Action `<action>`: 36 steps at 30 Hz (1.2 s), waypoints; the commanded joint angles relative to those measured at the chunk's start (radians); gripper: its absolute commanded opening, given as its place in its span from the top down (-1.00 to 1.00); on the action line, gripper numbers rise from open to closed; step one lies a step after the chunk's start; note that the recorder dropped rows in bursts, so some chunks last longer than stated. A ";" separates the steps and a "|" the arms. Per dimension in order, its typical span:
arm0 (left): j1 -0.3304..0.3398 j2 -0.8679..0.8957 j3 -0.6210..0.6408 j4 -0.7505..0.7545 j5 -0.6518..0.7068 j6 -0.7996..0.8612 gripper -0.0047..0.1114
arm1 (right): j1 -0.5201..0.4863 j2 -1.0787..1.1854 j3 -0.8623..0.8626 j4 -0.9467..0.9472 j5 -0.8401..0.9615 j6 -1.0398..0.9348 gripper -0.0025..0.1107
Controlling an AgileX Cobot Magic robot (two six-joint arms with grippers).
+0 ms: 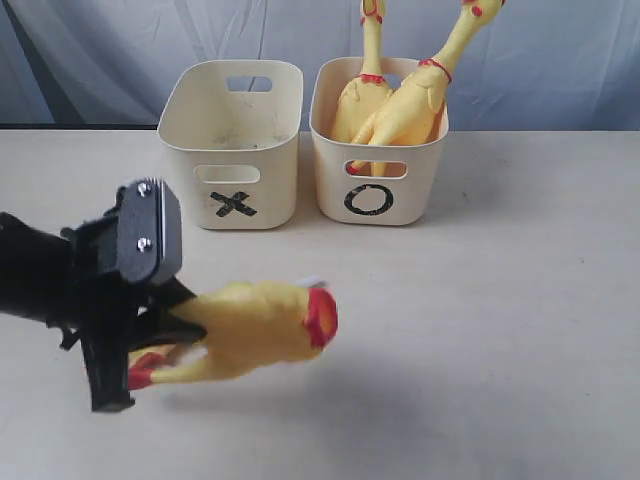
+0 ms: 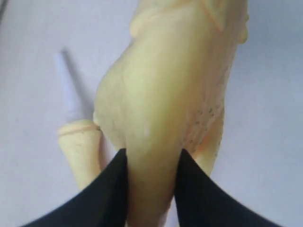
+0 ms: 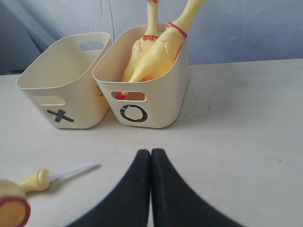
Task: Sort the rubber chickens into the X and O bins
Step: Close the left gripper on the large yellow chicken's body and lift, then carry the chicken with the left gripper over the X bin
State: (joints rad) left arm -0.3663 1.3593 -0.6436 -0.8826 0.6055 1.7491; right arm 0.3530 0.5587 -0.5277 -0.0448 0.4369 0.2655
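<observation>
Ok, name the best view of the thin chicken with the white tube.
Right wrist view: the thin chicken's tube and part of its body show clearly. Left wrist view crops it beside the held chicken; exterior view nearly hides it.

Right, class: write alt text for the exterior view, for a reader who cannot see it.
A robot's left gripper grips a headless yellow rubber chicken near the front of a pale table. Behind stand two cream tubs: the X bin, and the O bin holding two long-necked chickens.
</observation>
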 commanded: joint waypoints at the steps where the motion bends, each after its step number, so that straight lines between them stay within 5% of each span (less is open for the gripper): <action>1: -0.006 -0.038 -0.062 -0.090 -0.194 -0.270 0.92 | -0.001 -0.007 0.005 -0.003 0.006 -0.006 0.96; 8: -0.006 -0.028 -0.230 -0.093 -0.334 -0.588 0.92 | -0.001 -0.007 0.005 0.001 0.005 -0.008 0.96; 21: 0.000 0.248 -0.588 -0.018 -0.521 -0.599 0.92 | -0.001 -0.007 0.005 0.029 0.003 -0.008 0.96; 36: 0.107 0.525 -0.923 0.010 -0.386 -0.704 0.92 | -0.001 -0.007 0.005 0.036 0.001 -0.008 0.96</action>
State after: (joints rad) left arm -0.2660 1.8439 -1.5263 -0.8905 0.1883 1.0772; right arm 0.3530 0.5587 -0.5277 -0.0127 0.4375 0.2617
